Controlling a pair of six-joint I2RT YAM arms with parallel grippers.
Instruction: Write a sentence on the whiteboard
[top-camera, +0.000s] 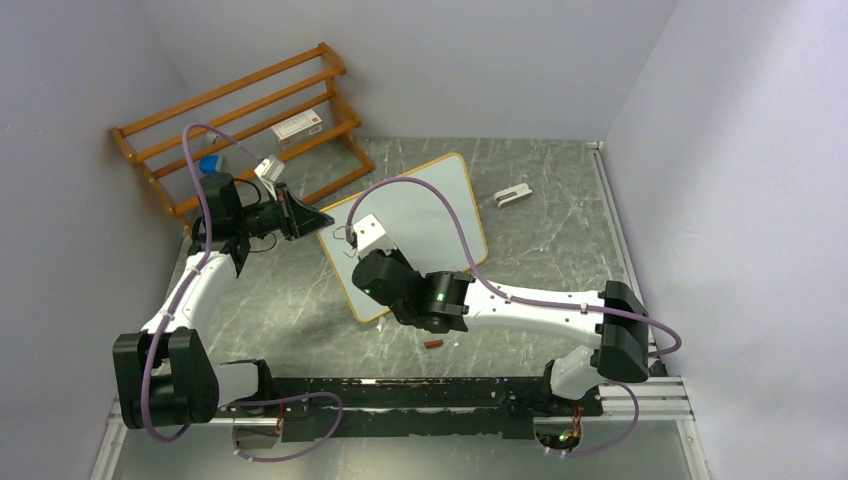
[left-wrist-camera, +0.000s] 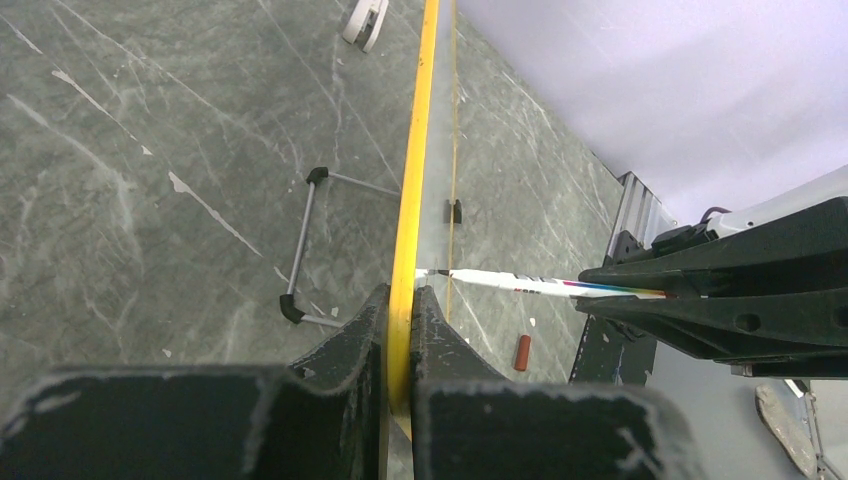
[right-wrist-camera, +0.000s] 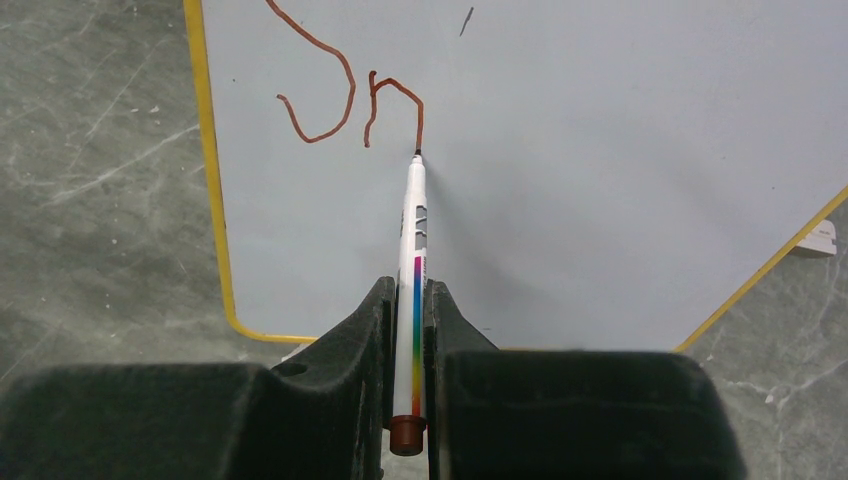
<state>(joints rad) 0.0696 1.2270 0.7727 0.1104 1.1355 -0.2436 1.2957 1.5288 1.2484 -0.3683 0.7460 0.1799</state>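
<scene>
Three cameras, one shared whiteboard (top-camera: 420, 215)
We looked down over the whole table (top-camera: 570, 230) from high above its near edge. Our left wrist view ran close along the whiteboard's yellow rim, facing the marker (left-wrist-camera: 500, 281). Our right wrist view looked closely down that marker onto the whiteboard's face. Both wrist views shared the marker tip.

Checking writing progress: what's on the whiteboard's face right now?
On the whiteboard: reddish-brown strokes, an S and an unfinished letter, with the marker tip touching. The right gripper covers its near edge.
</scene>
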